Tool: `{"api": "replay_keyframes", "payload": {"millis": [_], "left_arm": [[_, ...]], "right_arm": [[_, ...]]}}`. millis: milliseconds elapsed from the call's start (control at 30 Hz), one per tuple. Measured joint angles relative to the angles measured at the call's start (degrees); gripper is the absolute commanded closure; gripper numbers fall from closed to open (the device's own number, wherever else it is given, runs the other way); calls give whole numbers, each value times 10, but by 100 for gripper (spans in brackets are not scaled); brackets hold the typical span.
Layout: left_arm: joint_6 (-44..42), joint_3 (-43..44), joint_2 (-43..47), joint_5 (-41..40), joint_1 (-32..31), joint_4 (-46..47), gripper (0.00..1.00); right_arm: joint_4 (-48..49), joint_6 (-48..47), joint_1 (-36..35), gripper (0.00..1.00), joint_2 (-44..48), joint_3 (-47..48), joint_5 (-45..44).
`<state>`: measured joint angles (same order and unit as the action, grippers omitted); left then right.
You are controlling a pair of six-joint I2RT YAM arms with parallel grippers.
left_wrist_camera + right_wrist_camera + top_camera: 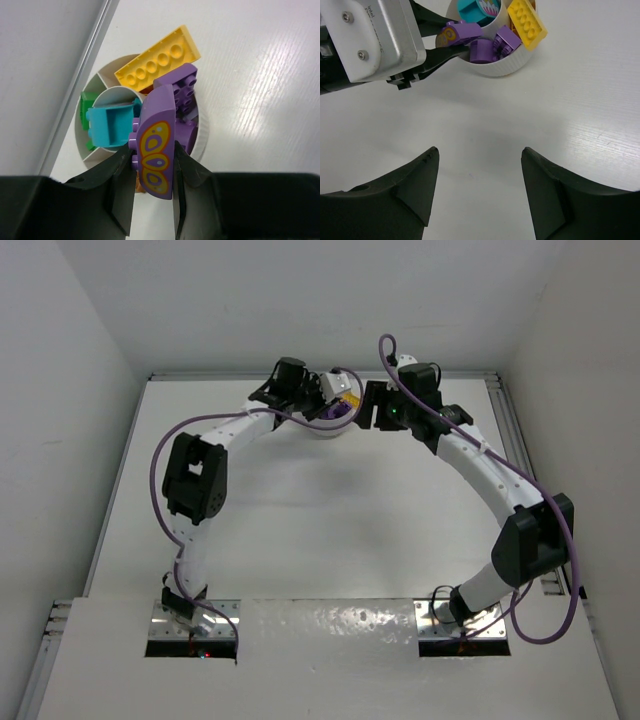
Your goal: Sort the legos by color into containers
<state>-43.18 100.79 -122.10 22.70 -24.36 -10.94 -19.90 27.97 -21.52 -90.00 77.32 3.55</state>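
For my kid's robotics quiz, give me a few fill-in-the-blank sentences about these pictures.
The left gripper is shut on a ____ butterfly brick.
The long brick lying across the dish is ____.
The right gripper is ____ and holds nothing.
Missing: purple, yellow, open.

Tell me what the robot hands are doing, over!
Left gripper shut on purple butterfly brick, at the white dish edge. Right gripper open, empty, facing it. Long yellow brick sticks out over the rim.
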Motion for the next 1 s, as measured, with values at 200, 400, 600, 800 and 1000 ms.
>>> {"api": "replay_keyframes", "payload": {"millis": [200, 400, 600, 800, 1000], "left_arm": [[35, 0, -4, -18, -9, 4, 68], [52, -5, -11, -30, -11, 4, 59], [65, -5, -19, -35, -11, 11, 58], [79, -2, -28, -43, -11, 16, 52], [74, 19, -28, -46, -11, -4, 36]], "right_arm": [[-5, -6, 0, 33, 0, 1, -6], [-8, -10, 0, 33, 0, 1, -11], [-8, -10, 0, 33, 0, 1, -15], [-8, -10, 0, 33, 0, 1, -16], [-8, -10, 0, 33, 0, 1, -16]]}}
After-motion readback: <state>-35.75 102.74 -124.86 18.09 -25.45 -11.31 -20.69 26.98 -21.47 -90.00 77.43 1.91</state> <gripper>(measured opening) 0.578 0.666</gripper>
